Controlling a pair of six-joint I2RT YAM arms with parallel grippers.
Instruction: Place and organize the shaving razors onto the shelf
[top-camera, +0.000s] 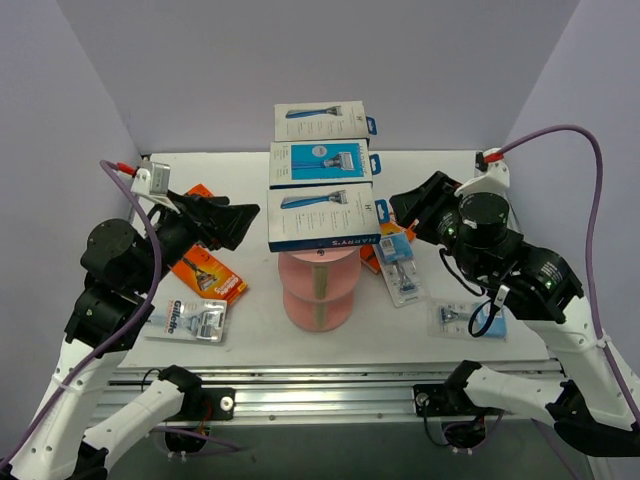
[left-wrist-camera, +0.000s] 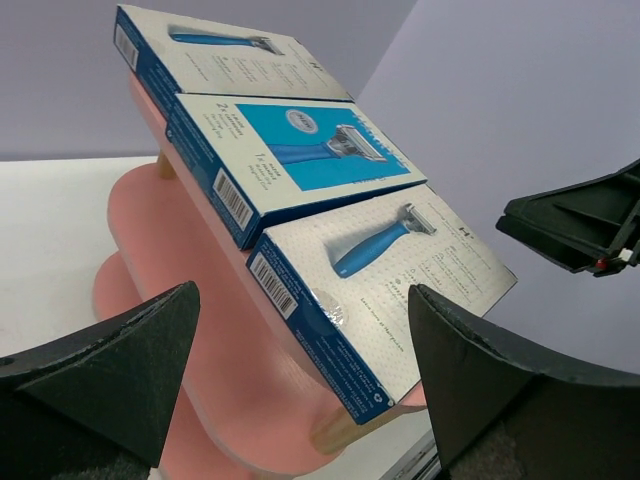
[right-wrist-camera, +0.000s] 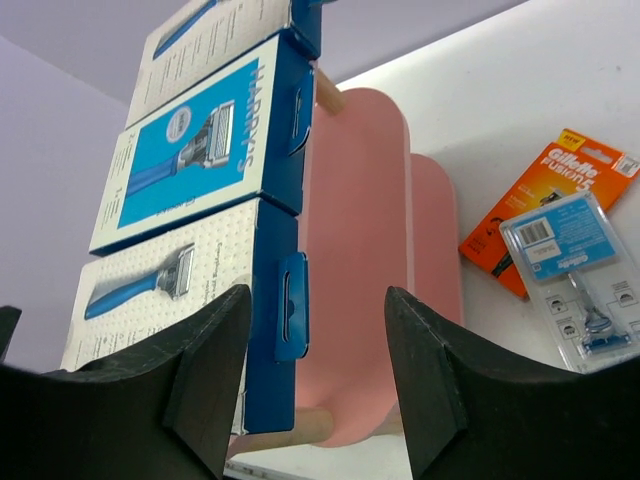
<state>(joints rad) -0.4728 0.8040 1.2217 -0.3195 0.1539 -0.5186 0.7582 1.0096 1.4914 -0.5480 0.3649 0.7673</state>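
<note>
Both my hands hung open and empty, left gripper (top-camera: 246, 224) and right gripper (top-camera: 403, 214) flanking the nearest of three razor boxes (top-camera: 322, 218), likely to square it up. The boxes lay flat, edge to edge along the pink shelf's (top-camera: 318, 285) top tier so all three fit — long sides running left to right, razor heads and hang tabs toward my right — while loose packs (top-camera: 205, 272) waited on the table (top-camera: 260, 335).

Razor boxes (left-wrist-camera: 300, 150) matt cardboard; shelf (right-wrist-camera: 360, 250) smooth plastic
</note>
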